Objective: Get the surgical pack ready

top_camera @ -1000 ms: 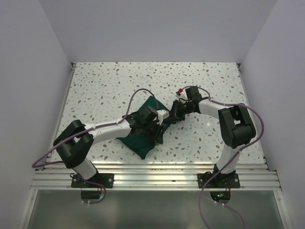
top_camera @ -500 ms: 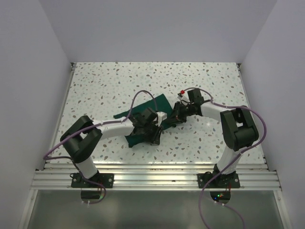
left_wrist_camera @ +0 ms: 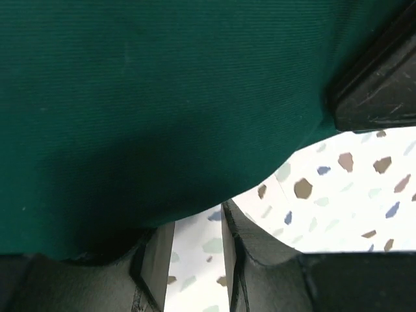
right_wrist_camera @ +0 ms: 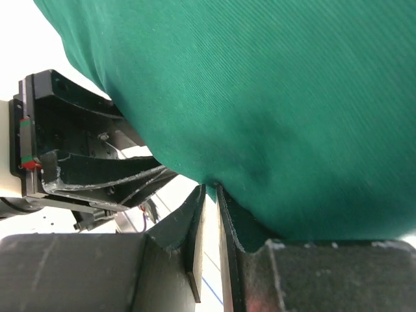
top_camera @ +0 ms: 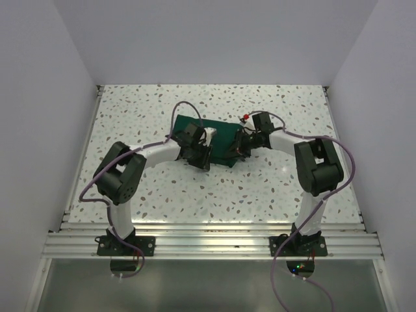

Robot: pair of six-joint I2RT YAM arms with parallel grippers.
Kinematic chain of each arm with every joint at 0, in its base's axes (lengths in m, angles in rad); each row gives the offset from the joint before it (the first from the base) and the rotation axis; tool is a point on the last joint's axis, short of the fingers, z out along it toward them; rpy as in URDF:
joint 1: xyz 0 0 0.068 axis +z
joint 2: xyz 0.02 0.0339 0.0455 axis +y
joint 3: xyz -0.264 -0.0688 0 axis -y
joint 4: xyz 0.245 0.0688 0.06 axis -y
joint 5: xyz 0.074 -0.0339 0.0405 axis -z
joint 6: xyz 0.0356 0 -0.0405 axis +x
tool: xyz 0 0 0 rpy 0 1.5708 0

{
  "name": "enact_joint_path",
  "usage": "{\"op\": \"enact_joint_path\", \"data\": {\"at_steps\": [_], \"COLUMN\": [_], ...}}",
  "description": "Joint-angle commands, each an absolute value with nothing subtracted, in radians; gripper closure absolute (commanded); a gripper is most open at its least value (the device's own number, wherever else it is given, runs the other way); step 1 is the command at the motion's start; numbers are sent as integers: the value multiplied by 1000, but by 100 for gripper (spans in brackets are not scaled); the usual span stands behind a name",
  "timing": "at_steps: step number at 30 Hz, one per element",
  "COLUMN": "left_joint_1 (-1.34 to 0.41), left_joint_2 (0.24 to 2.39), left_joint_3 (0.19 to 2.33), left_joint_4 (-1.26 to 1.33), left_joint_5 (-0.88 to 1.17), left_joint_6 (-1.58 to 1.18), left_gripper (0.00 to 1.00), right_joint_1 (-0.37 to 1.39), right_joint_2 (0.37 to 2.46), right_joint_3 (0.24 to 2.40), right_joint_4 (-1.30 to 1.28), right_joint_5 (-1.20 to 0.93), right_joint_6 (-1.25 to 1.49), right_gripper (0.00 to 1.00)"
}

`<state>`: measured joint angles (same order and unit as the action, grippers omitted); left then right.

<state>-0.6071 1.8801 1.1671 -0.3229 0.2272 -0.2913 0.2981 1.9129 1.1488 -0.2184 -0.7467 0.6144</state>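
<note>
Both arms have reached farther from their bases since a second ago, and the surgical pack (top_camera: pixel 221 135) has gone with them, from the near middle of the counter (top_camera: pixel 143 104) toward its far middle.

On the left, the left arm stretches out low, its elbow near the counter's left side. The left end effector (top_camera: pixel 198 155) meets the near-left edge of the green cloth. In the left wrist view its fingers (left_wrist_camera: pixel 153 257) stand a small gap apart with their tips buried in a fold of the cloth, so it grips the pack.

Between the arms, the pack is a dark green, roughly rectangular bundle. From the left wrist its lower edge sags in a curve with bright speckled counter showing beneath.

On the right, the right end effector (top_camera: pixel 238 144) meets the pack's right edge. Its fingers (right_wrist_camera: pixel 195 214) are nearly together, pinching a tuck of cloth at their tips.
</note>
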Motion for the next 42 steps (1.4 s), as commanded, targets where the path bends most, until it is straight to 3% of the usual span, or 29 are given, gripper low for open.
{"op": "enact_joint_path", "data": {"at_steps": [1, 12, 18, 25, 35, 38, 41, 42], "left_joint_1": [-589, -589, -539, -359, -232, -195, -175, -176], "left_joint_2": [1924, 1611, 1525, 1505, 1407, 1358, 1329, 1324], "left_joint_3": [1177, 980, 1035, 1164, 1186, 1132, 1091, 1079], "left_joint_4": [-387, -396, -460, -462, -469, -451, -436, -434], "left_joint_5": [161, 206, 169, 247, 195, 202, 253, 259], "left_joint_6": [-212, -288, -307, -356, -423, -454, -475, -479], "left_gripper": [61, 58, 57, 55, 53, 49, 46, 45], "right_joint_1": [282, 281, 279, 276, 267, 265, 265, 265], "right_joint_2": [1939, 1839, 1827, 1796, 1655, 1586, 1540, 1525], "right_joint_3": [1209, 1328, 1390, 1424, 1316, 1246, 1180, 1160], "right_joint_4": [-284, -472, -543, -580, -701, -770, -816, -818], "right_joint_5": [-637, -638, -626, -603, -481, -381, -302, -296], "right_joint_6": [597, 548, 512, 509, 453, 423, 408, 407], "right_gripper": [83, 82, 82, 78, 70, 51, 1, 1]}}
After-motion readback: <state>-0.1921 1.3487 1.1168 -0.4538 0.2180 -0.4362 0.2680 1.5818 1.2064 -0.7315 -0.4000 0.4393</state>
